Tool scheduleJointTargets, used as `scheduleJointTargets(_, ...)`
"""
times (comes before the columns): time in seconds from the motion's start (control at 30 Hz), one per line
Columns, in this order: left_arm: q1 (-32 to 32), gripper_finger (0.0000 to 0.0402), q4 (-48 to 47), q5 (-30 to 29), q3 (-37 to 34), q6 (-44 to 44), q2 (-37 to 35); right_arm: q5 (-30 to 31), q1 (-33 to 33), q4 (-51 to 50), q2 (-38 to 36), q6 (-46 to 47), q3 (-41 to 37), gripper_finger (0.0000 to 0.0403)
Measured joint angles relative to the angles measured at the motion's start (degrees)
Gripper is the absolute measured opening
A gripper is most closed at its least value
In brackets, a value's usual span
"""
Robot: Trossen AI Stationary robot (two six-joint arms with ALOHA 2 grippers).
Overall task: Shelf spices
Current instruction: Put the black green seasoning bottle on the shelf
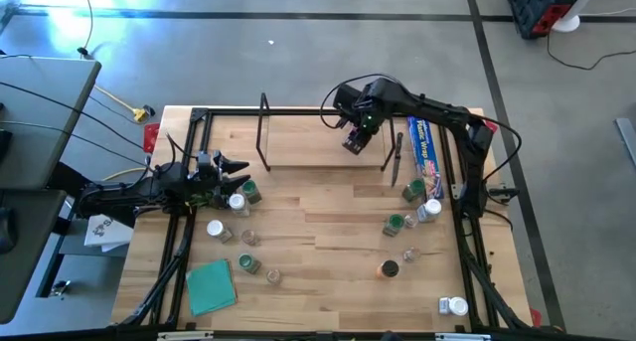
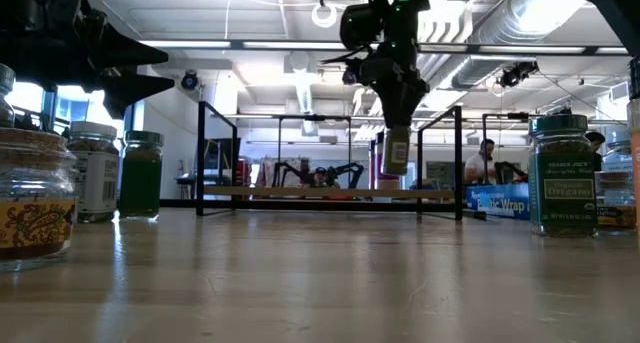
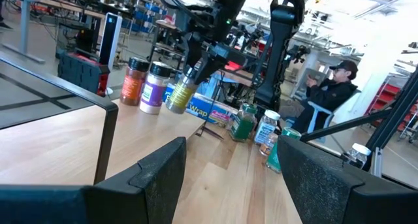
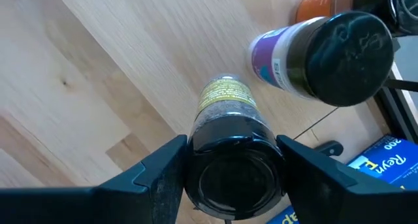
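My right gripper (image 1: 353, 140) reaches over the shelf (image 1: 328, 152), a low wooden board between thin black end frames, and is shut on a black-lidded spice jar (image 4: 225, 113) with a yellowish label. In the low view this jar (image 2: 396, 148) hangs just above the shelf board (image 2: 330, 191). A purple-labelled jar (image 4: 313, 54) and an orange jar (image 3: 132, 80) stand on the board beside it. My left gripper (image 1: 237, 167) waits open at the table's left, near a group of jars (image 1: 243, 197). More jars (image 1: 412, 207) stand on their bases at the right. My right gripper pinches the jar at its black lid (image 4: 232, 149), one finger (image 4: 163, 178) on each side. The fingers come from above, pointing down. The jar hangs below them, slightly tilted and lifted clear of the shelf board.
A long blue wrap box (image 1: 425, 147) lies right of the shelf. A flat teal square (image 1: 211, 285) sits at the near left. Loose jars (image 1: 248, 252) dot the near left, and a white-lidded one (image 1: 452, 305) lies near the right corner. A person (image 3: 330, 87) sits beyond the table.
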Motion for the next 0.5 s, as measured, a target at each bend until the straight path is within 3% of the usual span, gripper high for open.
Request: scheduleJointTargets(0.5, 0.0, 0.0234, -0.1, 0.0, 0.0, 0.0, 0.0, -0.4, 0.0, -0.5, 0.0, -3.5, 0.0, 0.0234)
